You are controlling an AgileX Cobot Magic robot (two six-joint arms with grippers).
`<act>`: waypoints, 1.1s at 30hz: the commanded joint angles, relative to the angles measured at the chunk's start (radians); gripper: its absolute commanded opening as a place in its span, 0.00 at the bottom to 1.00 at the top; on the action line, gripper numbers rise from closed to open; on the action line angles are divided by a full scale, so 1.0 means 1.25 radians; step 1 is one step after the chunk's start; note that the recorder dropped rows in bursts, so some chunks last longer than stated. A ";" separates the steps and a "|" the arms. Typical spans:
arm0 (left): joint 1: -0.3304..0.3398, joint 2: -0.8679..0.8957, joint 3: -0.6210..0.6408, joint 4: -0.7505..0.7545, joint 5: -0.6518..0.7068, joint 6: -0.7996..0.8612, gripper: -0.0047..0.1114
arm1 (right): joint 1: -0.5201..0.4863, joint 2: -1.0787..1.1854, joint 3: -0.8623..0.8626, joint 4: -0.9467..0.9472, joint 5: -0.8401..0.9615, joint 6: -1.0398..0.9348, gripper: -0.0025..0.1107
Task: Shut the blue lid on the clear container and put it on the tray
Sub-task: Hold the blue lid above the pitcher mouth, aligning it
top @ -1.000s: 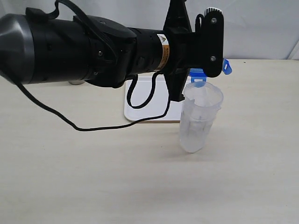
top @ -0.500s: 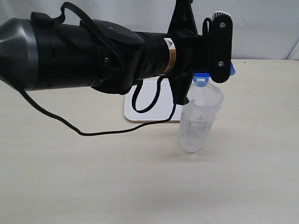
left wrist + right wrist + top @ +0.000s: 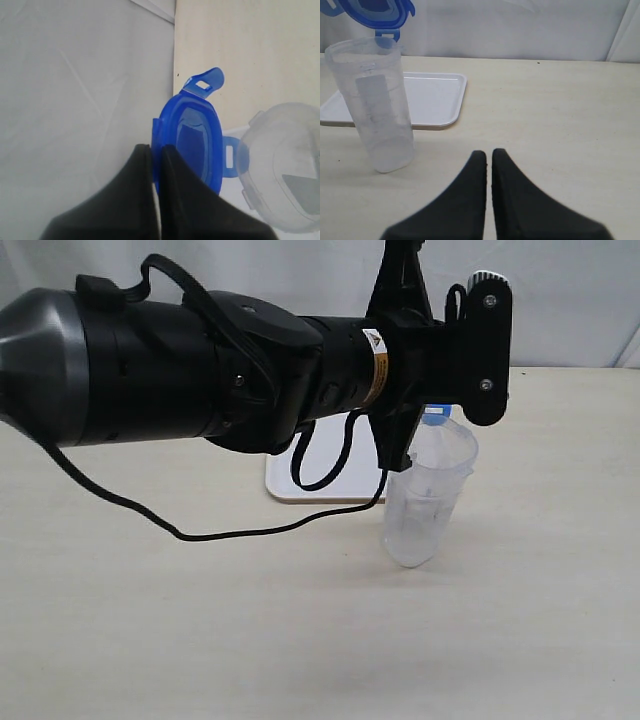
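Blue lid [image 3: 192,145], clear container [image 3: 428,500] and tray [image 3: 432,97]: one of each.

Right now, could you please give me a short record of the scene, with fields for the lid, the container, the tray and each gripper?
blue lid: pinched at its edge, held over the container's open top, not seated
clear container: upright on the table, off the tray, open
tray: flat on the table behind the container, nothing seen on it
left gripper: shut on the lid
right gripper: shut, holding nothing, well above the table
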 commanded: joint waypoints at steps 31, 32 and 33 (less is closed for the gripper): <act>-0.047 -0.003 0.041 0.010 0.109 -0.001 0.04 | -0.003 -0.003 0.002 0.000 -0.001 0.002 0.06; -0.047 -0.003 0.041 0.010 0.116 -0.001 0.04 | -0.003 -0.003 0.002 0.000 -0.001 0.002 0.06; -0.047 -0.003 0.041 0.010 0.117 -0.001 0.04 | -0.003 -0.003 0.002 0.000 -0.001 0.002 0.06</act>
